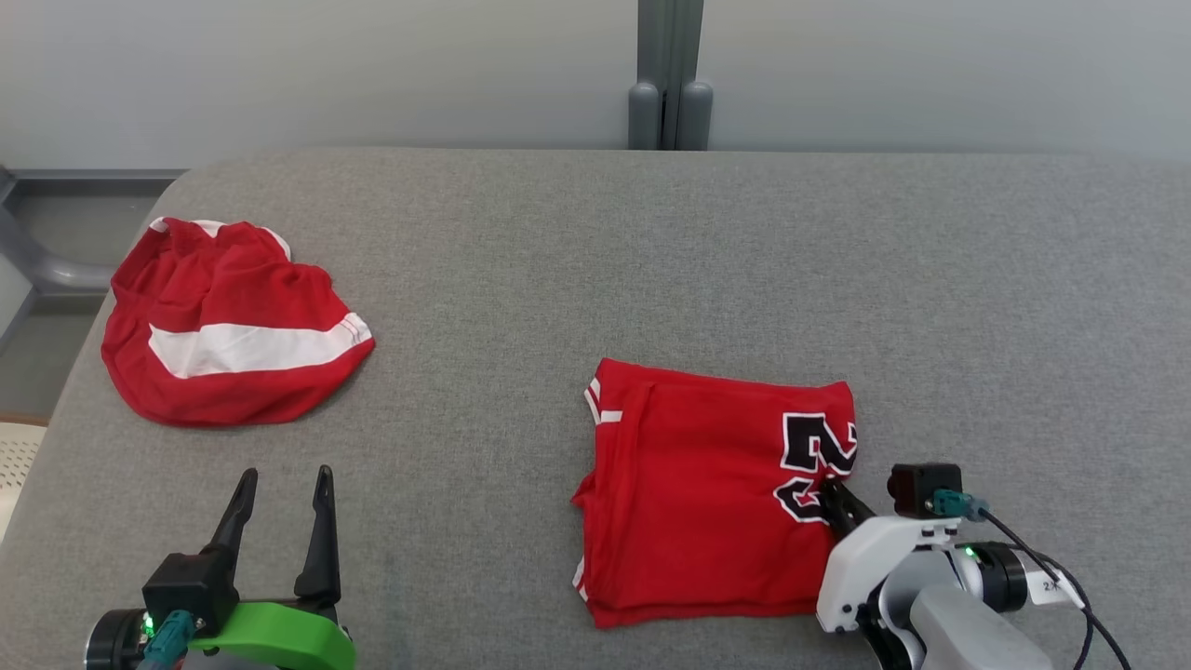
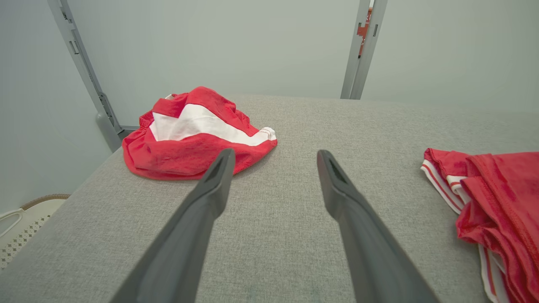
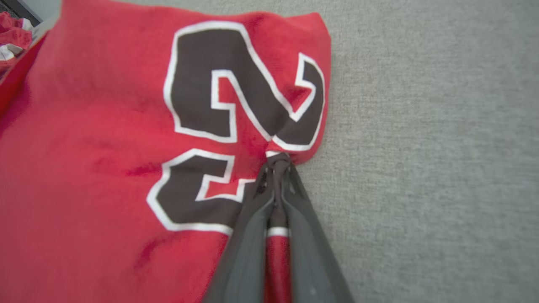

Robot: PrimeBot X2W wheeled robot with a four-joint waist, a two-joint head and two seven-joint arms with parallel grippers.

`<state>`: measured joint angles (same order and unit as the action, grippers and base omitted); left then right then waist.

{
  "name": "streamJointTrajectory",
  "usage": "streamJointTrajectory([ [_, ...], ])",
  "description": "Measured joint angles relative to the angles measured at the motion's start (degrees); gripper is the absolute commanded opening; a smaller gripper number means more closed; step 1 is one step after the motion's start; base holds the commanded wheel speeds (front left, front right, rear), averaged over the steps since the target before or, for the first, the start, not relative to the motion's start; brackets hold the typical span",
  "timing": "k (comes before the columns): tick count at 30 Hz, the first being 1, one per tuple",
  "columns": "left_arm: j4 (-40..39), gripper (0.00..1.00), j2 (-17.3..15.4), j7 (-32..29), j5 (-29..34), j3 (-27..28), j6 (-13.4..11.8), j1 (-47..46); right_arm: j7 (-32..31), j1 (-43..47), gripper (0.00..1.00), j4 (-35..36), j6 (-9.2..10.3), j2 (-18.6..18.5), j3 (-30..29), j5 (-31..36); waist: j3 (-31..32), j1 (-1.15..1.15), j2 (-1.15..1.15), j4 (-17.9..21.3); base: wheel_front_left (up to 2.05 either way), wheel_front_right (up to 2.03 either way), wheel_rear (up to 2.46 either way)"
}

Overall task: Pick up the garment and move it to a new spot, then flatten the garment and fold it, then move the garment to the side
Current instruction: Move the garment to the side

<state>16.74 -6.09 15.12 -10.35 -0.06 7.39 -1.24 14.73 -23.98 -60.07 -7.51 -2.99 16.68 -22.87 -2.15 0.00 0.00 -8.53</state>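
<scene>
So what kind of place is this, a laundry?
Likely a robot test room, not a home: grey cloth-covered table against bare pale wall panels, a folded red jersey and a crumpled red garment on it.

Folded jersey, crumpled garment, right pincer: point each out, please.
folded jersey (image 1: 698, 484), head view, plain red middle.
crumpled garment (image 1: 251, 346), head view, white stripe.
right pincer (image 3: 277, 166), right wrist view, closed tips gripping jersey edge.
</scene>
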Motion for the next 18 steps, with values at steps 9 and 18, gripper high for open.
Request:
streamJointTrajectory([
  [9,-1.12,1.00,0.63,0.00,-0.83,-0.77,0.00,-3.17,-0.26,-10.73,0.00,-0.56,-0.03,-3.27,5.38,0.41,-3.52,0.00,0.00,-0.15,0.00,0.00,0.00],
  [18,-6.76,1.00,0.70,0.00,-3.54,-1.58,0.00,-9.78,-2.59,-27.14,0.00,1.00,-0.03,-13.07,7.98,2.49,-11.87,0.00,0.00,0.84,0.00,0.00,0.00],
])
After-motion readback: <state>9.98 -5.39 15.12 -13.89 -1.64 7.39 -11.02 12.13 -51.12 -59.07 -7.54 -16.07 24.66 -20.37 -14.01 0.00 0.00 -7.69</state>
